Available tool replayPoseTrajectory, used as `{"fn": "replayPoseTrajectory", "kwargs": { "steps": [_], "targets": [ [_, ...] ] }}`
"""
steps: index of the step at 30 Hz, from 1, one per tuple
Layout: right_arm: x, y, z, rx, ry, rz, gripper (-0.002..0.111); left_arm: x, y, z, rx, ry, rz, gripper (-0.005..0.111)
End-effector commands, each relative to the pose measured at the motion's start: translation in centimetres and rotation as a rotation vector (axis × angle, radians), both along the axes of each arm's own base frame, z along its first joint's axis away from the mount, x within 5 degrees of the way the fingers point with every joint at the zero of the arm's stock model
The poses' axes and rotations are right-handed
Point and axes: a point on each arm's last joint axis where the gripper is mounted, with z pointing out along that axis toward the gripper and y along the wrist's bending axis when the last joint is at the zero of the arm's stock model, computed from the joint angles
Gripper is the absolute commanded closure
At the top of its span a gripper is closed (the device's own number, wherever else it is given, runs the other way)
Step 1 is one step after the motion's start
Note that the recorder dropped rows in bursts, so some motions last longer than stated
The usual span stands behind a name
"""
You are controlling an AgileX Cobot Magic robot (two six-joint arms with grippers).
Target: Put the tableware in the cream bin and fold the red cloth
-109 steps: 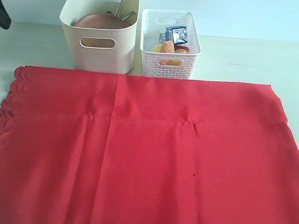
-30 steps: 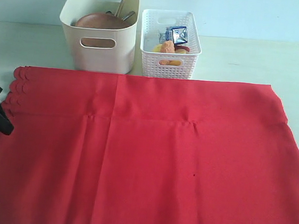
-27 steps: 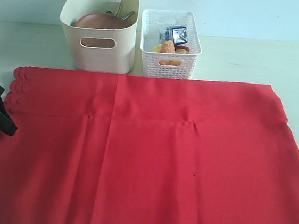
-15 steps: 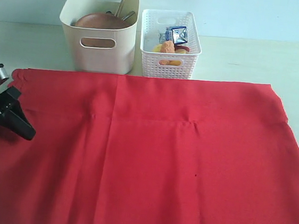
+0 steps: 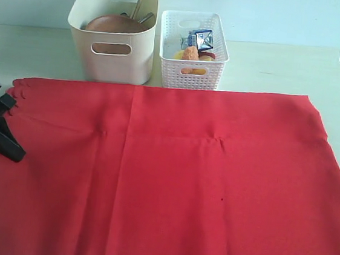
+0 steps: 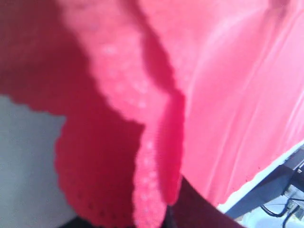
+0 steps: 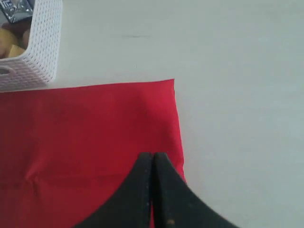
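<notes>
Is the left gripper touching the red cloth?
Touching. The left wrist view shows the scalloped edge of the red cloth bunched up and pinched at the left gripper.

left claw (image 5: 12, 148): matte black, angular | right claw (image 7: 152, 158): black tapered fingers

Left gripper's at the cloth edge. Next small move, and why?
Probably lift the left gripper a little and pull the scalloped edge outward to the left side. It is shut on the red cloth at its left edge, which bunches at the jaws in the left wrist view. The cloth lies unfolded, and the cream bin already holds the brown plate.
</notes>
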Motion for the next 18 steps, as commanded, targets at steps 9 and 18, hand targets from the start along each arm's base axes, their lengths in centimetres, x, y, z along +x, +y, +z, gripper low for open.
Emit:
{"fn": "replayPoseTrajectory", "kwargs": {
  "steps": [9, 18],
  "targets": [
    [1.2, 5.9, -4.9, 0.07, 0.203, 0.383, 0.108, -1.7, 2.4, 4.5, 0.167, -0.013, -0.006, 0.106],
    [1.7, 10.3, -11.6, -0.067, 0.38, 0.534, 0.108, -2.6, 2.2, 8.3, 0.194, -0.106, -0.014, 0.106]
  ]
}}
